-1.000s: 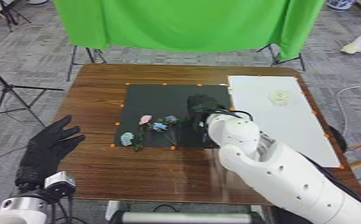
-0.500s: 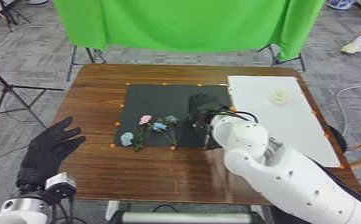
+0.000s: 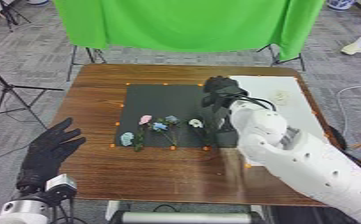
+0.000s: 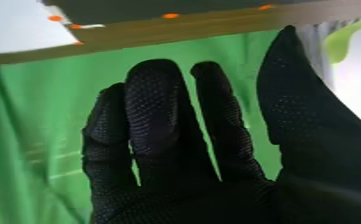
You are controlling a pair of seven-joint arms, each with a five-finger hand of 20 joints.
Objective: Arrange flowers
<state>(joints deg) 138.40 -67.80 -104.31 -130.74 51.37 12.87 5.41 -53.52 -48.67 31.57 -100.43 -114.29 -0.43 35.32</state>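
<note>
Head view: the right hand (image 3: 219,91) is above the boundary between the black mat (image 3: 159,100) and the white sheet (image 3: 298,112). The cream flower (image 3: 280,96) lies on the sheet, to the right of the fingers and roughly level with them, apart from the hand; the run of its stem cannot be determined. The right hand is clearly the nearer; the left hand (image 3: 41,154) waits beyond the table's left side, its fingers loosely spread and grasping nothing. The coming move, in my judgement, calls for a rightward shift onto that bloom, with the stem's direction established before closing. No container is in use; the mat serves as the receiving surface. On it are the white flower (image 3: 196,123), nearest the right hand, its stem running toward the near edge, then two blue flowers (image 3: 160,127), the pink flower (image 3: 145,119) and the pale blue flower (image 3: 127,139) at the near left. Arrangement judged well advanced, the cream flower outstanding. Right wrist view: the fingers (image 4: 152,110) are extended, the thumb (image 4: 292,95) stands well apart from them, and nothing is gripped.
</note>
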